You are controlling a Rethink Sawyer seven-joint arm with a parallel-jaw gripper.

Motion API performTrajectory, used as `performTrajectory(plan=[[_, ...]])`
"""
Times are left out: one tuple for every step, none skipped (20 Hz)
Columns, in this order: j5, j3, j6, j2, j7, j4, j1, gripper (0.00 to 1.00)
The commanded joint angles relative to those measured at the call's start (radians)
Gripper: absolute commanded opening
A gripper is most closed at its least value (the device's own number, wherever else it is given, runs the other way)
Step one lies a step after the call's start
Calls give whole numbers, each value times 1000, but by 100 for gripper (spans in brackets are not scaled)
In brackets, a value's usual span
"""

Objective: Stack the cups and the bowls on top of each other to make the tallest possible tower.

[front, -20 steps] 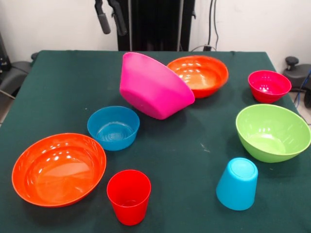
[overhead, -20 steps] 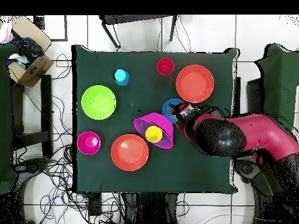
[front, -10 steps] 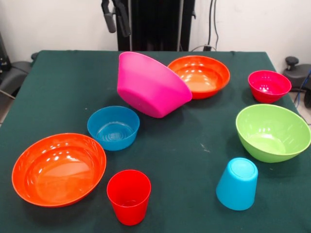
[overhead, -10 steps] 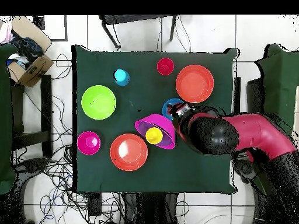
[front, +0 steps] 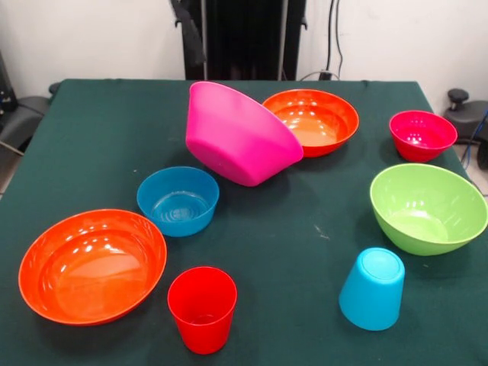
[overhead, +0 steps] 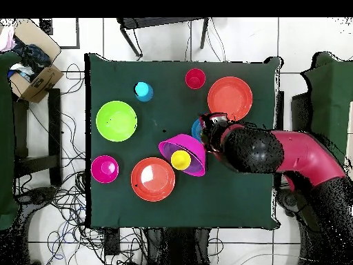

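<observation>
Tilting magenta bowl (front: 240,136) below tool (front: 189,34)

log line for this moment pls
end effector: raised, holding nothing | magenta bowl: tilted against orange bowl | yellow cup: inside magenta bowl | tower: not started

Six bowls (front: 240,133) and three cups (front: 202,307) sit on the table (front: 305,229).

Tilted magenta bowl (front: 240,136) leans against the far orange bowl (front: 316,120), blue bowl (front: 178,200) just beside
</observation>
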Motion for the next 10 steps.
performTrajectory(plan=[[31, -130, -189, 83, 366, -100, 38, 100], [32, -131, -207, 78, 382, -95, 30, 100], [33, -131, -225, 74, 399, -91, 22, 100], [34, -131, -245, 69, 415, -79, 12, 100], [36, -132, -265, 64, 430, -68, 1, 100], [38, -128, -291, 33, 457, -24, -12, 100], [41, -134, -291, 24, 468, -22, -11, 100], [43, -129, -315, -10, 497, 27, -13, 100], [42, -137, -322, -31, 516, 46, -4, 100], [41, -146, -329, -52, 535, 66, 6, 100]])
